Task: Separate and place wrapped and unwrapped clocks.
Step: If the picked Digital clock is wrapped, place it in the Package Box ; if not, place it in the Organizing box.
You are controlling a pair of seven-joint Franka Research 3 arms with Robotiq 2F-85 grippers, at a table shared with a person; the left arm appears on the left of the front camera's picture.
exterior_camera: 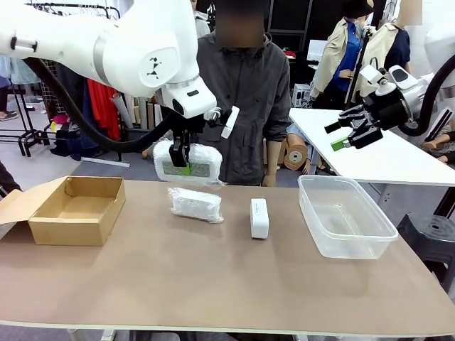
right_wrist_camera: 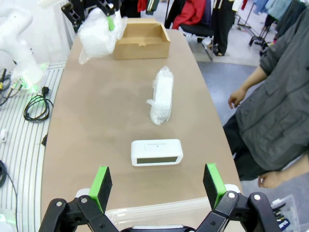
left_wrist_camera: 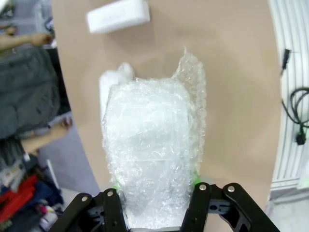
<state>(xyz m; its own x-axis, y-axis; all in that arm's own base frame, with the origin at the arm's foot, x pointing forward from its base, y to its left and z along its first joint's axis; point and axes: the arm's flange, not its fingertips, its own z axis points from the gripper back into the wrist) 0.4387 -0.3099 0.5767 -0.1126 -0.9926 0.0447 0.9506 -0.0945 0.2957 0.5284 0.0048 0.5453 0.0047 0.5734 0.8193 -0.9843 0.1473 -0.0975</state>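
Above the table point(exterior_camera: 213, 284), the left gripper point(exterior_camera: 183, 160) clamps a bubble-wrapped clock point(exterior_camera: 207, 160) while the right gripper point(right_wrist_camera: 158, 183) stands wide open.

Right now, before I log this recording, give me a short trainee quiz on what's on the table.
1. True or false: the left fingers are shut on a bubble-wrapped clock above the table.
2. How many clocks lie on the table?
3. Which container sits nearer the bare white clock: A) cardboard box, B) clear plastic tub?
Key: 1 true; 2 two; 3 B.
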